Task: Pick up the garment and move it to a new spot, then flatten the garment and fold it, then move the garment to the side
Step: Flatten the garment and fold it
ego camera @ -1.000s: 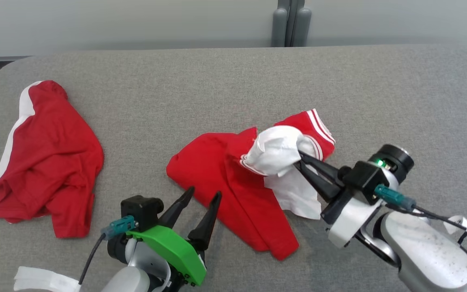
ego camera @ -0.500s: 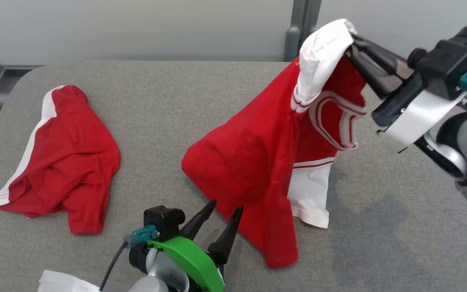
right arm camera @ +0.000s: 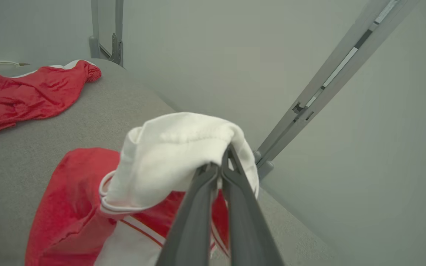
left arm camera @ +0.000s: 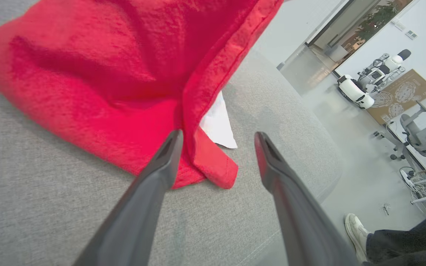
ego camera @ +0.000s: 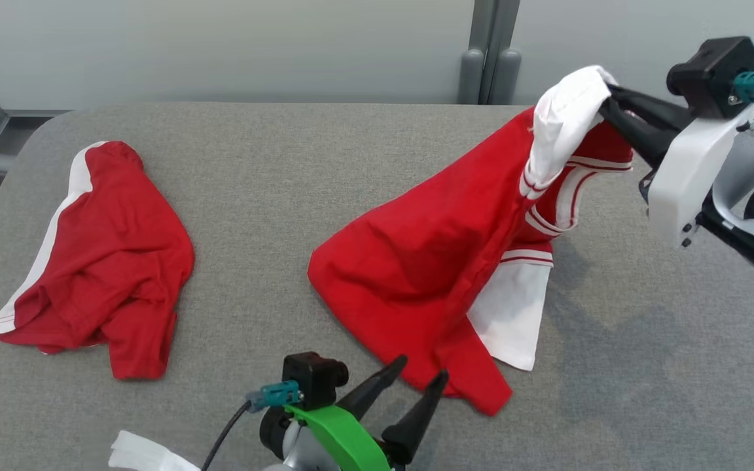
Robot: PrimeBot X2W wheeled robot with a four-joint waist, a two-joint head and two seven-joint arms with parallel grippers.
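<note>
The garment (ego camera: 429, 261) lay crumpled on the table (ego camera: 285, 163) a second ago. Now the right gripper (ego camera: 607, 104), closed on its white sleeve, holds it up. Its long axis rises from the hem on the table toward the upper right. The left gripper (ego camera: 423, 366) is open beside the hem. There are two red garments; the other garment (ego camera: 102, 261) lies at the left.

The garment (ego camera: 436, 255) is a red top with white panels and red-and-white striped trim. Its white end is held high over the right side of the table (ego camera: 324, 163), pinched in the right tool (ego camera: 607, 104). The red body slopes down to the left, and its lower edge and one white panel rest on the grey surface.
</note>
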